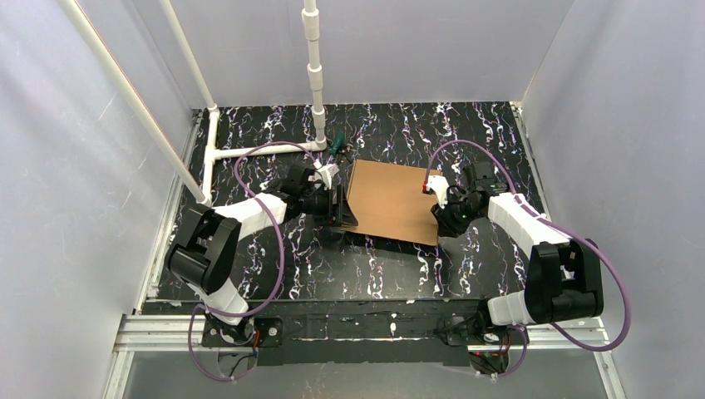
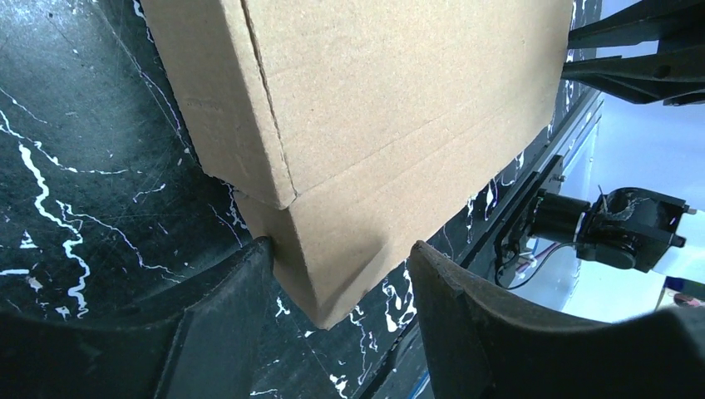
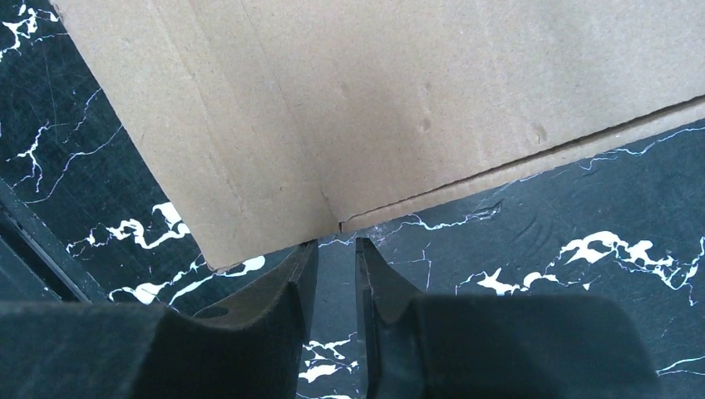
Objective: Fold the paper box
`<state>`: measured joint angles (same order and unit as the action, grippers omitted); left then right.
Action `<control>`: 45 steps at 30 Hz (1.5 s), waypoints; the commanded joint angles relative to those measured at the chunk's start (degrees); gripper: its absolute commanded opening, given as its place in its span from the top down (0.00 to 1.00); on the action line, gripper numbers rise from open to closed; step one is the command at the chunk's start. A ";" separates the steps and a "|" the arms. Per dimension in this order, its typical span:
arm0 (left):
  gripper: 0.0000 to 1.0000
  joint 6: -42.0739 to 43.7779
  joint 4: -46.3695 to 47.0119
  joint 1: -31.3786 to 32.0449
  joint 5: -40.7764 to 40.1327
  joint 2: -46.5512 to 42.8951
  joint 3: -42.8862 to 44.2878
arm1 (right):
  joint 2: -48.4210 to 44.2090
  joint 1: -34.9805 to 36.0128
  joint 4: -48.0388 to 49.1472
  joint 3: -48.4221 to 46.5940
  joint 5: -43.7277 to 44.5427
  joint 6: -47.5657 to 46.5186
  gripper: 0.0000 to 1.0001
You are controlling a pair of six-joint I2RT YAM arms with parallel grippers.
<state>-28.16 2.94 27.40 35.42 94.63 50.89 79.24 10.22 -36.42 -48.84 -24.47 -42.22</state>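
Left gripper (image 2: 341,258) first: its jaws stand apart, straddling one corner of the paper box (image 2: 374,83). One finger (image 2: 241,283) touches the corner and the other sits just off the side wall with a sliver of table showing, so it's open, not clamped. The right gripper (image 3: 332,249) is the opposite. Its jaws are nearly pinched together with only a thin slit between them and nothing in it, and the tips are parked right at the box's edge, where a cut meets a crease. From overhead the paper box (image 1: 391,199) just looks like a flat brown rectangle lying mid-table, turned a bit askew. The left gripper (image 1: 341,208) is at its left side and the right gripper (image 1: 432,199) at its right side. The left wrist cam shows what the top cam can't: there's real depth, with an upper panel overlapping a lower wall at that corner. The right wrist cam gives the close-up surface, with a few small dents and a long slit along the box (image 3: 374,100) near its edge. Everything sits on a black table (image 1: 332,266) with white marble veining. There's a white pipe frame (image 1: 314,66) at the back, pale grey walls on three sides, a metal rail (image 1: 166,332) along the near edge, and purple cables (image 1: 278,249) looping off both arms.
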 commanded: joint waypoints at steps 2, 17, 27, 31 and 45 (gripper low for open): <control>0.41 -2.24 -0.84 0.38 1.50 -1.26 1.23 | 0.63 0.81 1.27 0.42 -0.60 0.55 0.68; 0.42 0.55 -7.31 0.38 -3.57 0.34 4.65 | -0.39 1.03 0.34 -0.56 0.87 0.47 0.67; 0.45 -0.38 -6.52 0.38 -2.58 0.52 4.68 | 0.03 1.03 -0.77 -0.77 0.06 0.19 0.67; 0.46 -0.58 -6.27 0.38 -2.52 0.78 4.56 | 0.09 0.99 -0.94 -0.64 -0.14 0.18 0.67; 0.49 0.72 -7.24 0.38 -5.83 2.77 5.60 | 0.01 1.03 -2.29 -1.29 1.18 -1.19 0.67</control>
<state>-28.95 -3.07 27.53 31.20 97.95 54.50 79.61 10.96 -37.43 -48.84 -23.07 -42.35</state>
